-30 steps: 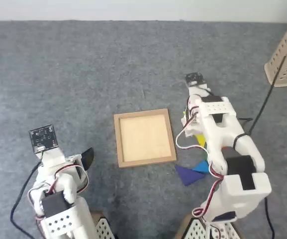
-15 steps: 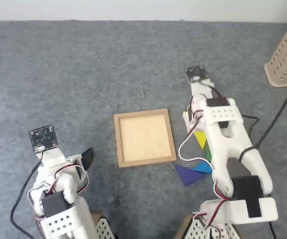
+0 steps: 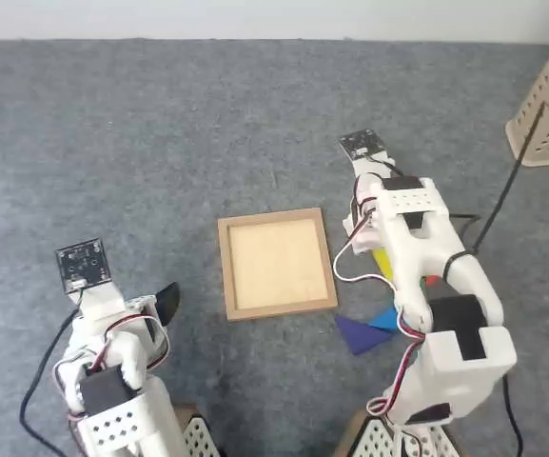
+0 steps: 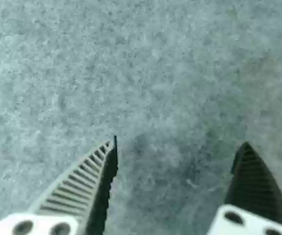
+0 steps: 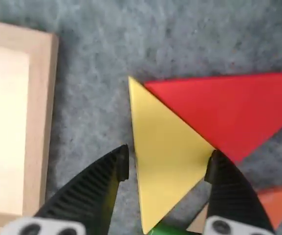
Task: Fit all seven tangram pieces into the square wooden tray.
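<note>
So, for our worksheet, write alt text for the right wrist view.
The open right gripper straddles a yellow triangle lying on grey carpet. A red triangle lies alongside it, and a corner of the wooden tray sits nearby.

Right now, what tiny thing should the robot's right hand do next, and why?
Probably close on the yellow triangle. The right hand is open, with a finger on each side of that piece, which lies flat next to the red triangle. The wooden tray holds no pieces yet, so gripping this one looks like the sensible first step.
</note>
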`<control>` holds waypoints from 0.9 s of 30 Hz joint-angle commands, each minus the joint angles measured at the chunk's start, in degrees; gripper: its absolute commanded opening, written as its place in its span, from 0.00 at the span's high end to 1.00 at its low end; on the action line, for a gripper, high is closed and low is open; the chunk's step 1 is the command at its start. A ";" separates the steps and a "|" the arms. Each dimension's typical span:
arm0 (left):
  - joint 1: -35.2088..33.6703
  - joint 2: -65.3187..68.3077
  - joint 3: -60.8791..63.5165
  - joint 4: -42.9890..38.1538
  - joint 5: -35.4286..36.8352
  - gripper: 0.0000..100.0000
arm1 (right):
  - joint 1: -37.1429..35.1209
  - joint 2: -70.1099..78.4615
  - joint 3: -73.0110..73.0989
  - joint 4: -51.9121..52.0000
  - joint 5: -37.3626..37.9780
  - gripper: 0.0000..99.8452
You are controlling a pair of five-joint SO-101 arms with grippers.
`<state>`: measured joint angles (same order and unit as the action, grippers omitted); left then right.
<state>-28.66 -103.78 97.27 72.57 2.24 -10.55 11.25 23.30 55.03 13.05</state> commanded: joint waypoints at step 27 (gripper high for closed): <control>0.09 -0.70 -0.75 -0.09 -0.09 0.65 | -0.04 2.33 -4.13 0.31 4.40 0.65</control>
<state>-28.66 -103.78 97.27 72.57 2.24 -9.67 11.25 23.30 55.12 16.40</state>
